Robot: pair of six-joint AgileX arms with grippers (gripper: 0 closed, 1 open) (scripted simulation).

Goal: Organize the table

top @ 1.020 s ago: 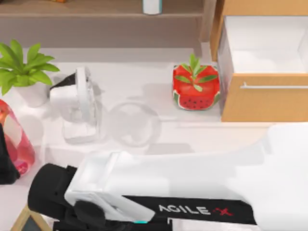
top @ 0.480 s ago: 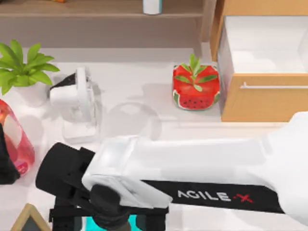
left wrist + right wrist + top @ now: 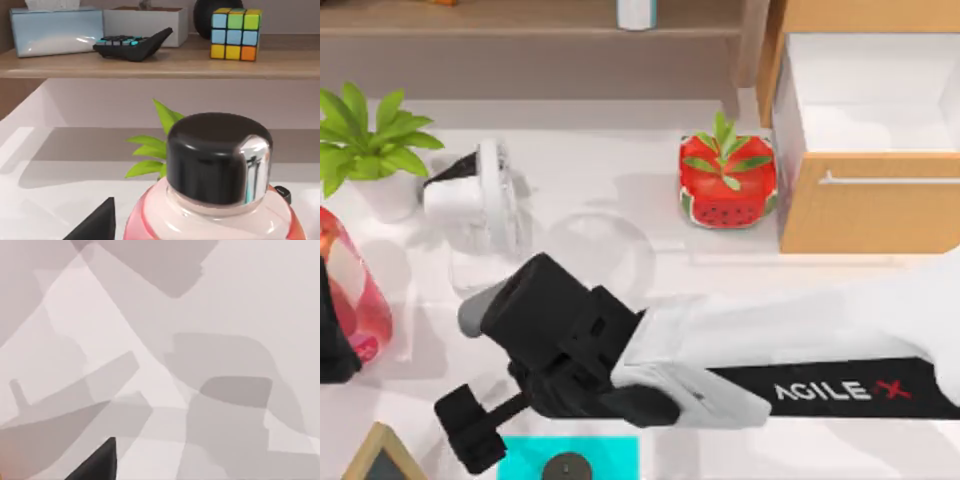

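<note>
Smooth matte white table (image 3: 620, 170); right arm's glossy black jaws (image 3: 470, 430) low-left, opening unclear.

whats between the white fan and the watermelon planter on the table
In the top view, a clear round glass piece stands between the fan and the watermelon planter on the white table, crossed by soft shadows. The right arm reaches in nearer the camera.

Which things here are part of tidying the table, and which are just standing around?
Job: table; right gripper low over its front edge, by the teal pad.
Standing about: fan, plant, watermelon pot, red bottle, open drawer, shelf cube.
</note>
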